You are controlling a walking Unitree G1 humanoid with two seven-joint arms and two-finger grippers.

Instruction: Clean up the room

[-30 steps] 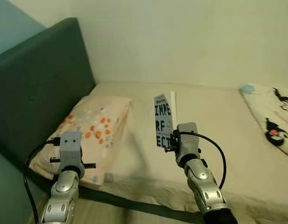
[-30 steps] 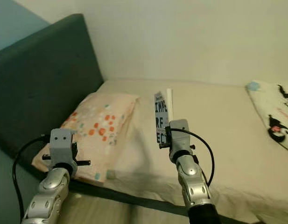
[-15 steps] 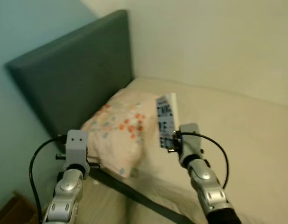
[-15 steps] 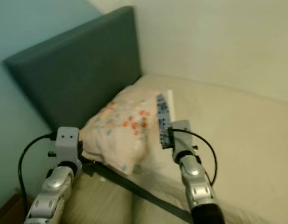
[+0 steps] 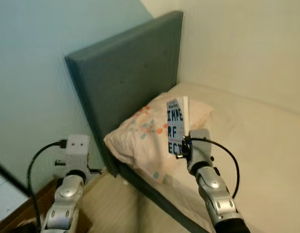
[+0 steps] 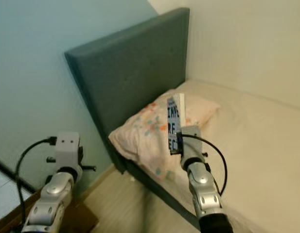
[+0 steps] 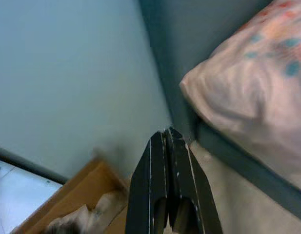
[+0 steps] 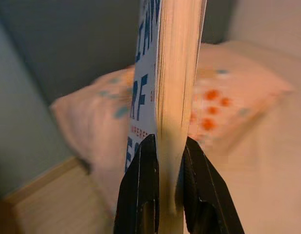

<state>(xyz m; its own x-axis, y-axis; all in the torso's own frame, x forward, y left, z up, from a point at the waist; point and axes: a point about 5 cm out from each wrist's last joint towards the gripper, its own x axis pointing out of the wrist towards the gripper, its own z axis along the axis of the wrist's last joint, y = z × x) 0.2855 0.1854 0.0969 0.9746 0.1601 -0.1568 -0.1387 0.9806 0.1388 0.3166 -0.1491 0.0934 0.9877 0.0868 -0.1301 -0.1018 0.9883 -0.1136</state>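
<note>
The robot is standing at the head end of a bed (image 5: 266,126) covered with a cream sheet. Its right end effector (image 8: 162,161) is gripping a book (image 5: 175,125) upright by the bottom edge, the two black fingers (image 8: 140,180) pinching cover and pages between them. The book is showing a blue and white cover with large dark letters and is hovering in the air over the near edge of the mattress, just in front of a pillow (image 5: 150,133). The pillow is pale peach with orange and teal spots and is lying at the left end of the bed, touching a dark grey-green padded headboard (image 5: 125,77). Beyond the headboard to the left a light blue wall (image 5: 38,73) is rising. The left end effector (image 7: 168,141) is hanging on the left, its fingers pressed flat together with nothing between them, pointing toward the floor beside the bed. A cardboard box (image 7: 87,192) is sitting on the floor there, against the wall.
</note>
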